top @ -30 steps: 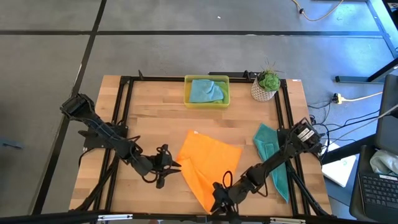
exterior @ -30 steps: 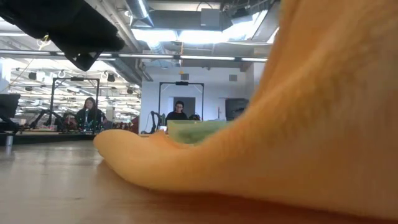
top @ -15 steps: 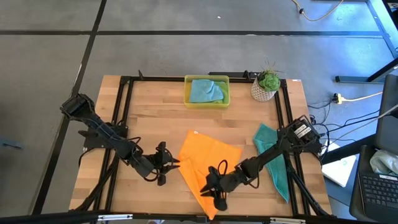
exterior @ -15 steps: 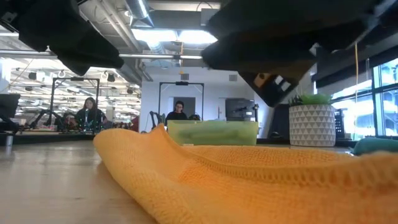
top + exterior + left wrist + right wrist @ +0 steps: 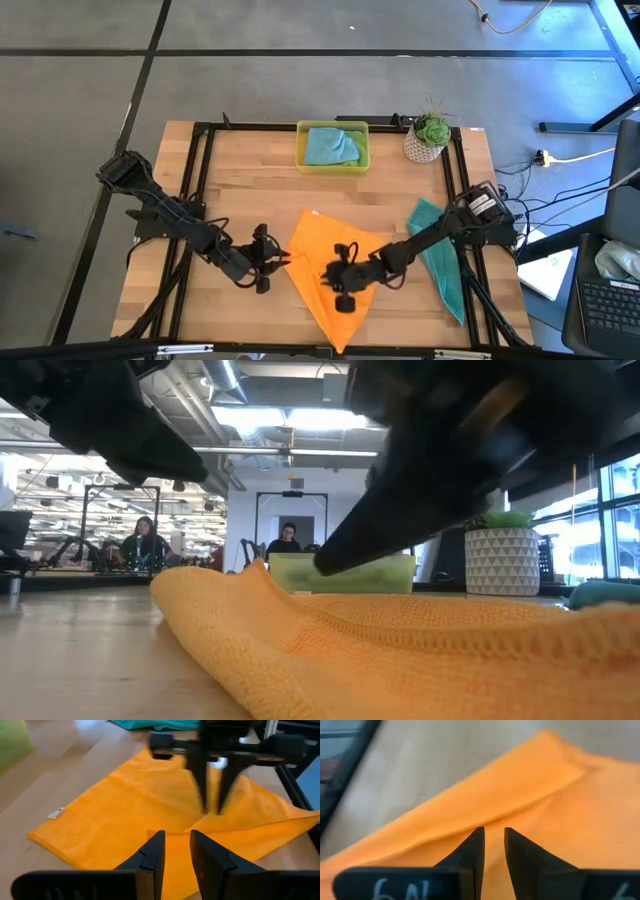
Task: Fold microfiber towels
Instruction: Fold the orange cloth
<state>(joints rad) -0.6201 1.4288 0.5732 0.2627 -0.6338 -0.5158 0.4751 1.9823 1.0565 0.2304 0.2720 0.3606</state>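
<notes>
The orange towel [image 5: 325, 255] lies spread near the middle of the table, with a raised crease [image 5: 250, 822] running across it. My left gripper [image 5: 268, 262] hovers beside the towel's left corner, its fingers [image 5: 156, 851] a narrow gap apart with nothing between them. My right gripper [image 5: 340, 282] hangs over the towel's middle and points down at the crease [image 5: 520, 807]. Its fingers [image 5: 204, 795] are also a narrow gap apart and hold nothing. In the low view its tip [image 5: 325, 565] stands above the cloth.
A teal towel [image 5: 438, 255] lies at the table's right side, partly under my right arm. A light blue towel [image 5: 330, 145] sits in the yellow tray [image 5: 300, 162] at the far edge, next to a potted plant [image 5: 430, 135]. Black rails [image 5: 200, 190] frame the table.
My right gripper has moved from the orange towel's near corner toward the far edge, and is now over the towel's middle; it has turned as it went. The near part of the towel, which stood raised close to the low camera, now lies flat.
</notes>
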